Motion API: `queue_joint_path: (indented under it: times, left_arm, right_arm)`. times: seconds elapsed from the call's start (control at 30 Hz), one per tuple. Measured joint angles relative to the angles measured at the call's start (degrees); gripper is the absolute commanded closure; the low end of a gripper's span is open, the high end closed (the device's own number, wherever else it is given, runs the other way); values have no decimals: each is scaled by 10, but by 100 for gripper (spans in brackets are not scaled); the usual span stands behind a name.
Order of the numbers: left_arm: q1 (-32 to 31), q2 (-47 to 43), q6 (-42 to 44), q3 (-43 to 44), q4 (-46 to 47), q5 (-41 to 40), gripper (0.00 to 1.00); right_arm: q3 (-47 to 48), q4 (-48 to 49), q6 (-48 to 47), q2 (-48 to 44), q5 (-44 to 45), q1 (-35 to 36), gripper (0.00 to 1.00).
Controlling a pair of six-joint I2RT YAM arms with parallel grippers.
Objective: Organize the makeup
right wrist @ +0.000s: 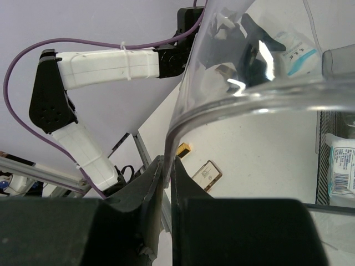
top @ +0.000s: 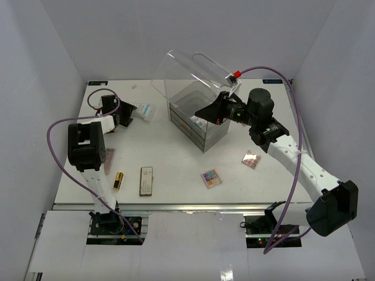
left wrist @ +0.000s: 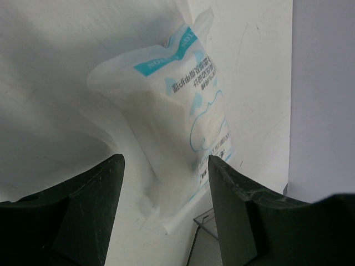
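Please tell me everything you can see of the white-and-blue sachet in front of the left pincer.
The sachet is a soft, puffy white plastic pouch with a blue band and blue print. It lies on the white table at its far left. The open left pincer straddles its near end; no contact shows.

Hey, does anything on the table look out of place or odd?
The clear lid is tipped up and back above the box, pinched at its rim by the right tool. The lipstick and long palette lie loose near the front edge. Nothing looks spilled or broken.
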Motion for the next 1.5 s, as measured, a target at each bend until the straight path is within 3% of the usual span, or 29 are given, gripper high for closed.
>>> queue_joint_path:
  times: [0.13, 0.3, 0.37, 0.6, 0.83, 1.1, 1.23, 1.5]
  left_arm:
    - [0, 26, 6, 27, -9, 1, 53]
    - [0, 28, 5, 31, -5, 10, 94]
    - [0, 26, 8, 24, 6, 16, 99]
    - [0, -39, 29, -64, 63, 63, 100]
    - [-10, -232, 92, -233, 161, 191, 100]
    - [-39, -416, 192, -289, 203, 335, 100]
    - [-66, -430, 209, -286, 219, 381, 99]
    - [-169, -343, 245, -227, 195, 398, 99]
  right_arm:
    - [0, 0, 0, 0, -1, -1, 89]
    - [0, 0, 0, 0, -3, -3, 89]
    - [0, 0, 0, 0, -3, -3, 89]
    - [-6, 0, 0, -11, -3, -7, 89]
    - [-17, -3, 0, -27, -5, -13, 89]
    - [-18, -3, 1, -27, -8, -14, 89]
    - [-18, -3, 1, -27, -8, -14, 89]
    - [-18, -3, 2, -27, -8, -15, 89]
